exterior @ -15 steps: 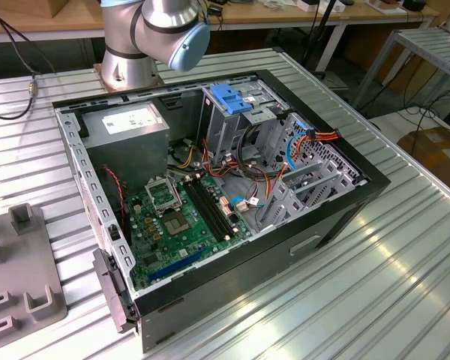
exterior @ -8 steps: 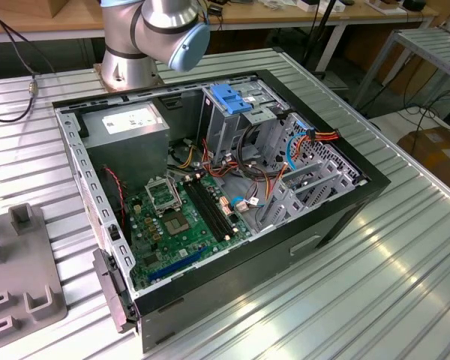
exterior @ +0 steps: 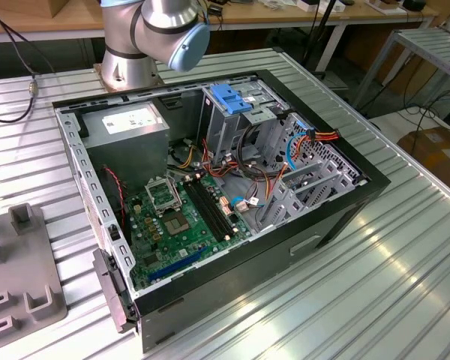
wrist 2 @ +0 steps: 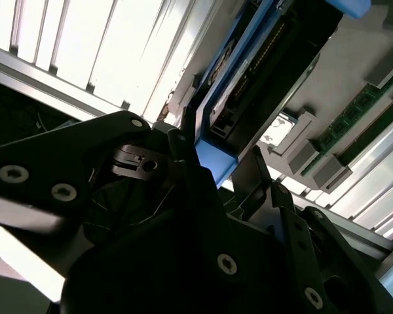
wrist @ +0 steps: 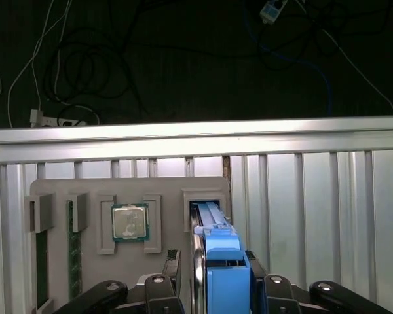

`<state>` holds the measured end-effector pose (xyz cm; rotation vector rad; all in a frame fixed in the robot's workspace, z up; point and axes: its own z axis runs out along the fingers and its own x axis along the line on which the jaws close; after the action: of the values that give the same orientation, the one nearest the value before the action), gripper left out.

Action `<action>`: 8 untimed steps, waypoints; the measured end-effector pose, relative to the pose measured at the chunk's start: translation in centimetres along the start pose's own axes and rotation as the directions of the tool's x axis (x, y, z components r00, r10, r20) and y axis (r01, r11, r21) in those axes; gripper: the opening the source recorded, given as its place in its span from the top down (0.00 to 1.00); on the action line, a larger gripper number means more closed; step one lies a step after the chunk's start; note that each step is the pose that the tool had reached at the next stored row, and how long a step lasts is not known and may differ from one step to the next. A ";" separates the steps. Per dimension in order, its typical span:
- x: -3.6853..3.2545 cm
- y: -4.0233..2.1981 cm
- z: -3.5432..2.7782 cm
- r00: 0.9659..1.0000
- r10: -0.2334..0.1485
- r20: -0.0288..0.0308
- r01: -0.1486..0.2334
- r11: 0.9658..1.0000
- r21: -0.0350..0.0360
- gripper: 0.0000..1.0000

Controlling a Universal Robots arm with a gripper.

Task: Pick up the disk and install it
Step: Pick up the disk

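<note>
Disk (wrist: 226,261) stands on edge in a slot of the grey holder tray (wrist: 164,190), blue bracket end toward the first wrist view. In the second wrist view the disk (wrist 2: 249,72) runs away from the arm, blue rim along its side.

The gripper (wrist: 214,260) is still part open around it, w/ fingers (wrist: 173,260) on either flat side, ready to pinch across the thickness near the bracket end. We see the same placement in the second wrist view: gripper (wrist 2: 216,157) w/ the blue corner sitting between the dark fingers.

We judge the step in hand is the pick. The grip isn't made, and the disk isn't clear of the slot yet.

To do it well:
- Lift straight along the slot walls, no tilt. The slot looks snug, and a skewed pull could jam the bracket or drag the tray.
- Squeeze moderately. The bracket is plastic, while the metal body should be stiff.
- No sideways swing at tray level. The CPU chip (wrist: 130,222) sits in the next pocket and the memory stick (wrist: 71,242) farther along; both are apart from the fingers.

In the exterior view the holder tray (exterior: 30,285) lies on the slatted table (exterior: 360,300) at the exterior view's left. The open PC case (exterior: 337,217) is near it, w/ a blue clip (exterior: 229,97) atop its drive cage.
</note>
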<state>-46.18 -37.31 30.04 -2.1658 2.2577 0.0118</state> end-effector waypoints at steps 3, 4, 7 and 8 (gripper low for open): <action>-0.17 0.01 0.04 1.000 0.000 0.000 0.000 1.000 0.000 0.50; -0.22 0.01 0.05 1.000 0.000 0.000 0.000 1.000 0.000 0.50; -0.23 0.01 0.06 1.000 0.000 0.000 0.000 1.000 0.000 0.50; -0.24 0.01 0.06 1.000 0.000 0.000 0.000 1.000 0.000 0.50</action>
<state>-46.18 -37.07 29.99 -2.1660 2.2578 0.0119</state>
